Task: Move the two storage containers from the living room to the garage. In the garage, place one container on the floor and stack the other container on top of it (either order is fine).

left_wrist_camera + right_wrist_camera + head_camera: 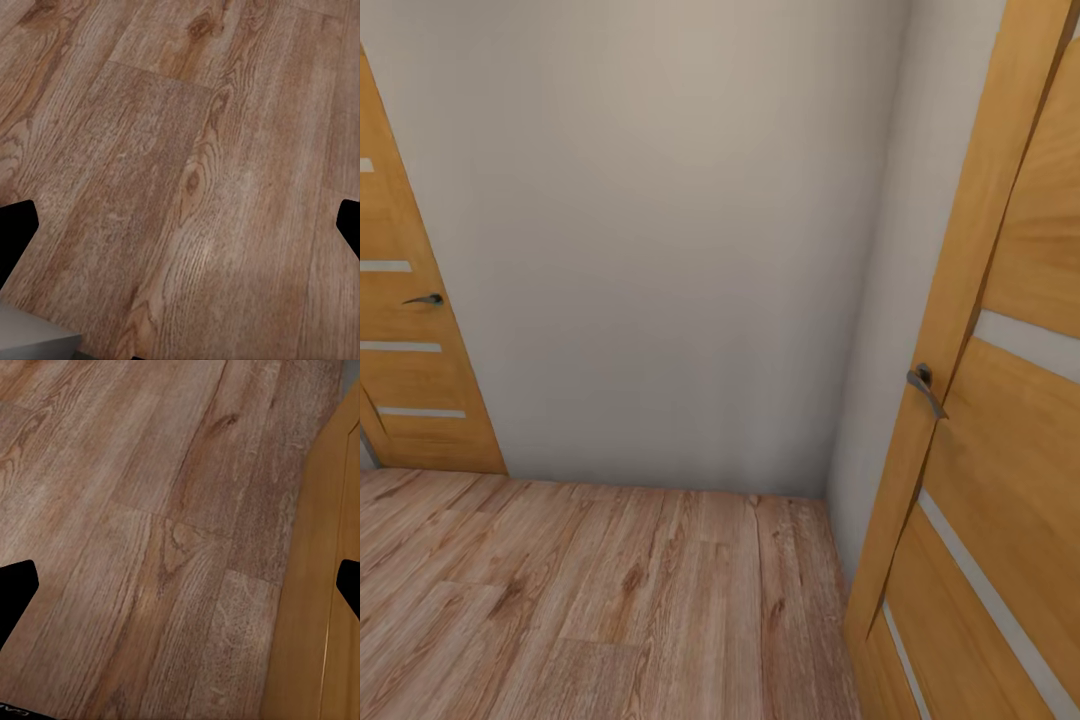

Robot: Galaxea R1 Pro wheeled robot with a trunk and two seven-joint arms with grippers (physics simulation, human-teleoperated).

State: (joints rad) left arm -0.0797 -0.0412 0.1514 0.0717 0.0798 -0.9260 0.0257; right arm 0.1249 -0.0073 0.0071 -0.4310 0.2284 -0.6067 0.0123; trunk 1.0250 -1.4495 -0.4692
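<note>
You are facing a blank wall (660,250) in a corner, with a wooden door (410,360) off to your left and another door (1010,450) close on your right, its handle (925,385) near the frame. Neither bin is anywhere in these pictures, so I cannot tell you where they sit from here; wood plank floor (590,600) underfoot suggests you have not reached the garage.

When you do reach them, expect the bins to be light, stiff plastic with smooth, slightly sloped walls that may slip. My guess is that pinching the rim of a long wall, or bracing one hand on each short end, will hold best.

The head camera gives you the doors and wall; the wrist cameras look down at planks instead. The left gripper (180,225) has its dark fingertips (15,225) at the picture's far edges, so they stand wide apart with nothing between. The right gripper (180,585) is the same, spread wide and empty, and its camera also catches the right door's lower panel (322,607) just beside it.
</note>
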